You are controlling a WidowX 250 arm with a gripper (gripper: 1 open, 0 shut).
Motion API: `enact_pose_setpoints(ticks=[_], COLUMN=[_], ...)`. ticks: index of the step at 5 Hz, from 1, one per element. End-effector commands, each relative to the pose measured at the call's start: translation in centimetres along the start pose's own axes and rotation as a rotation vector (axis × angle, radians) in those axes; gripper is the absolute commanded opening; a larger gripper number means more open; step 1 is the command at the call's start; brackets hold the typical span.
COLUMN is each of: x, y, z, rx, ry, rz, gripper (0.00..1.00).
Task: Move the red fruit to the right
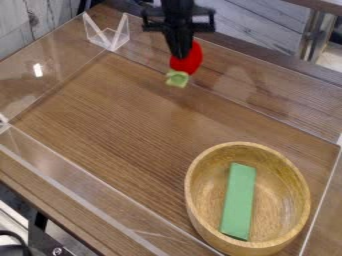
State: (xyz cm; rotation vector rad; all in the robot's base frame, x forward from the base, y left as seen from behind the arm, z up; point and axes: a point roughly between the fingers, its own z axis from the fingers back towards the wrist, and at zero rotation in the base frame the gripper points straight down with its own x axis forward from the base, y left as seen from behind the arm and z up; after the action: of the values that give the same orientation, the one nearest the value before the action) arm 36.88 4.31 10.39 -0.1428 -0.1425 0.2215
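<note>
Hand point(183, 47): black, pointing steeply down, fingers pressed together on the upper part of the red fruit point(190, 59) and pinching it. The fruit hangs from the fingers with its light green leafy cap point(177, 78) as the lowest part, angled down toward the picture's left. It appears to be clear of the wood, though the gap beneath the cap cannot be confirmed.

Location: hand and fruit are over the far part of the bench point(120, 130), near its back edge and roughly mid-width.

Edges: a transparent wall point(38, 78) borders the bench on the left side, and similar clear panels run along the near and far sides. A small folded clear stand point(107, 32) sits at the far left corner, well apart from the fruit.

Open room: bare wood surface extends to the right of the fruit along the back edge, and across the whole middle of the bench.

Near right corner: a round wooden bowl point(191, 190) holds a flat green bar point(239, 200) lying lengthwise. The bowl is well apart from the hand.
</note>
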Motion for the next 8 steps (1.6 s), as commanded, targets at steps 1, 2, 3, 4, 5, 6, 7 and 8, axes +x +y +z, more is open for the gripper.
enact_pose_setpoints(ticks=[1,2,3,4,5,6,7,8], x=[-0.2,-1.2,-1.8,-2.3,-2.5,-2.1,-2.1,-2.3], y=[-3.6,-6.7,-8.8,-10.7,-11.9,-11.9,-11.9,-11.3], z=[2.9,1.2,-0.3,-1.1,-1.9,-2.1,-2.0,-3.3], rx=[-0.007,-0.03,-0.049,-0.037,-0.02,-0.012,-0.007,-0.002], ry=[-0.073,-0.043,-0.017,-0.008,-0.002,0.012,0.027,0.039], rz=[-0.037,-0.208,-0.355,-0.348,-0.331,-0.324,-0.327,-0.324], gripper=[0.0,0.0,0.0,0.0,0.0,0.0,0.0,0.0])
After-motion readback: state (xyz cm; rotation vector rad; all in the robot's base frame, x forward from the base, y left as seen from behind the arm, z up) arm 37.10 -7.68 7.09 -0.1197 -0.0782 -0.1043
